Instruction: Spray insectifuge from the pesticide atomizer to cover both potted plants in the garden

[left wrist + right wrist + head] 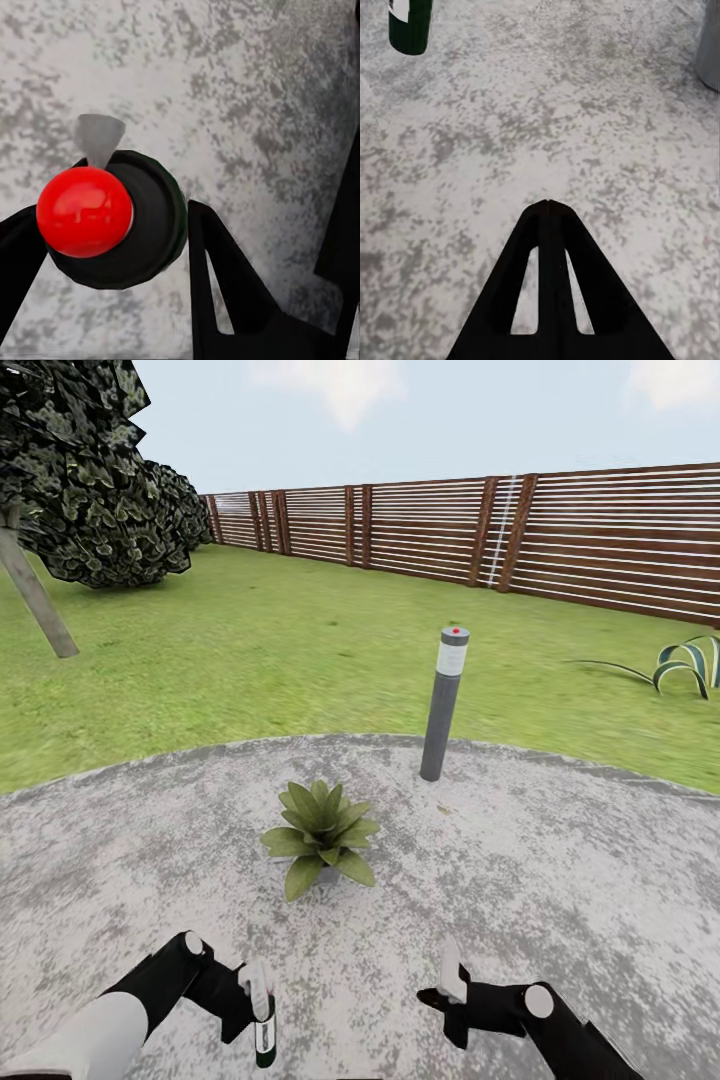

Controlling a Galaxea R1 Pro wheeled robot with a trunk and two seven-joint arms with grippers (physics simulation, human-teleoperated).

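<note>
The grey mottled paving (pixel 560 880) spreads round before me, its far edge meeting green lawn (pixel 250 660). A tall grey bollard lamp (pixel 444 705) stands near that edge. Mid-paving sits a low green-leaved potted plant (pixel 320 835). My left claw (pixel 258 1010) is clamped on the slim dark-green pesticide atomizer (pixel 264 1042), red tip (pixel 84 211) up. My right claw (pixel 447 978) hangs with fingers pressed together.

You get bright, even daylight, pale sky (pixel 400 420) overhead. Shadows barely there, faint patch under potted plant (pixel 322 838). Fence (pixel 520 535) bows at head view's edges. Glossy highlight on atomizer's red tip (pixel 84 211). Paving (pixel 547 127) texture soft, smeary.
</note>
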